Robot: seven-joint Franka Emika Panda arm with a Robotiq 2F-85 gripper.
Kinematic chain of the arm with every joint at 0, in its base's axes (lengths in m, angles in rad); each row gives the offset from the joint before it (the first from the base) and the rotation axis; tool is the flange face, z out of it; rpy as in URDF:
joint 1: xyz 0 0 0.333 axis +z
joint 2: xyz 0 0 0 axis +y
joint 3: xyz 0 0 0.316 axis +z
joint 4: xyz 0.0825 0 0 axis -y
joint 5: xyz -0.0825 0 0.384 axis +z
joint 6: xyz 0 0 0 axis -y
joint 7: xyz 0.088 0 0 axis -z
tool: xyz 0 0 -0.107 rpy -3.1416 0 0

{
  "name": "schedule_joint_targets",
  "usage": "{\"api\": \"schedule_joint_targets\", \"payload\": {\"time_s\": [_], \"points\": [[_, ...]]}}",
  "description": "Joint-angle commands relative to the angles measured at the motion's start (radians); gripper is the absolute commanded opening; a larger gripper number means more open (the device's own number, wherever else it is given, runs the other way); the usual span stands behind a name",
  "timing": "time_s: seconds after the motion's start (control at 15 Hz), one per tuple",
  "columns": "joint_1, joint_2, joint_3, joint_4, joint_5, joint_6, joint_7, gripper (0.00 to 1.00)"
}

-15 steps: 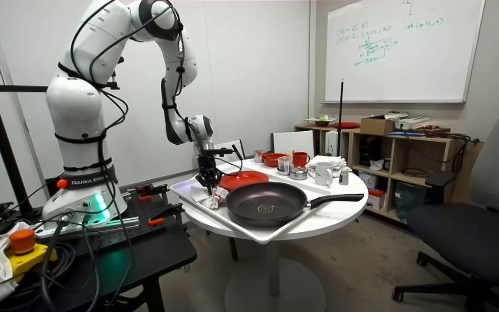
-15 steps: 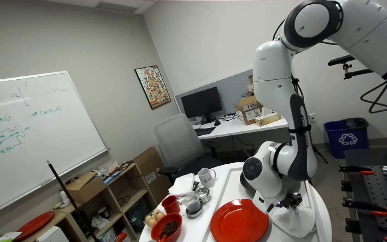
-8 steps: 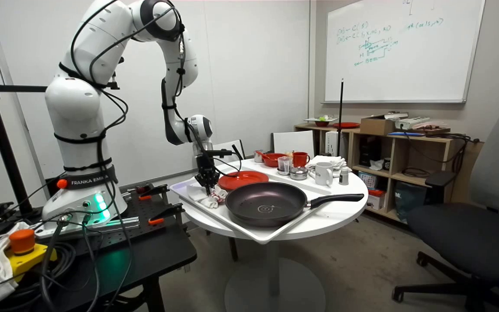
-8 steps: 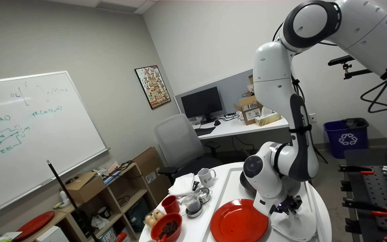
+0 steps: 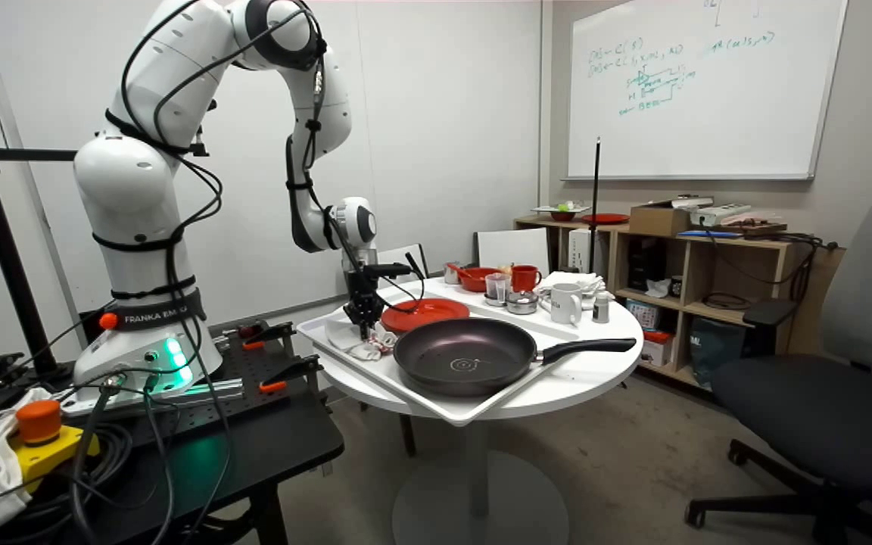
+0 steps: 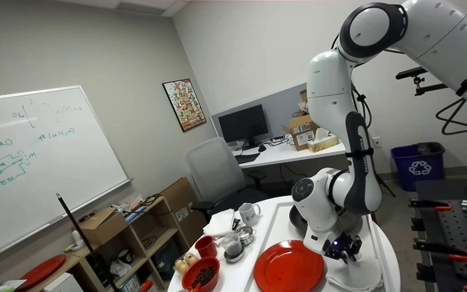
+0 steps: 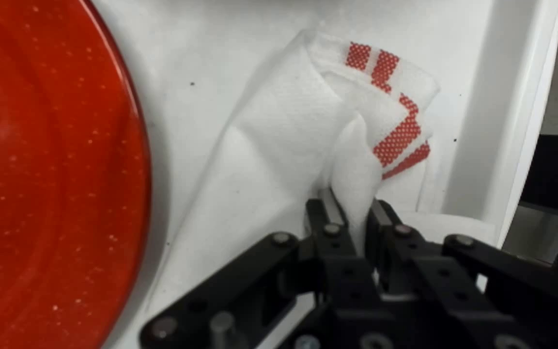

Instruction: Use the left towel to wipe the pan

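The left towel (image 7: 284, 116), white with red stripes, lies crumpled on the white tray (image 5: 436, 407). A fold of it rises between the fingers of my gripper (image 7: 353, 206), which is shut on that fold and points down. In an exterior view the gripper (image 5: 365, 331) stands just beside the pan (image 5: 466, 352), over the part of the tray nearer the robot base. The pan is wide, black and empty, its handle reaching out past the tray's rim. The arm hides most of the pan (image 6: 296, 219) in an exterior view.
Close by the towel sits a red plate (image 6: 289, 265). Beyond the tray stand a white mug (image 6: 249, 214), a red mug (image 6: 206, 246), a red bowl (image 6: 202, 273) of dark beans and a folded white cloth (image 6: 220, 223). The tray's raised rim (image 7: 526, 111) runs beside the gripper.
The arm has shifted slightly and the hand's angle has altered a little. With it, the towel's folds have moved slightly on the tray. Pan and plate have stayed put.
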Motion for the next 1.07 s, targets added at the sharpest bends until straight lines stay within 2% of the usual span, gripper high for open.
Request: {"api": "schedule_joint_targets", "payload": {"time_s": [0.0, 0.07, 0.13, 0.73, 1.0], "points": [[-0.021, -0.013, 0.018, -0.018, 0.078, 0.027, -0.089, 0.03], [-0.018, -0.016, 0.017, -0.02, 0.095, 0.026, -0.099, 0.03], [-0.015, -0.018, 0.016, -0.02, 0.111, 0.024, -0.109, 0.33], [0.004, -0.024, 0.005, -0.02, 0.173, 0.022, -0.131, 0.97], [0.006, -0.029, 0.003, -0.024, 0.181, 0.024, -0.13, 1.0]]}}
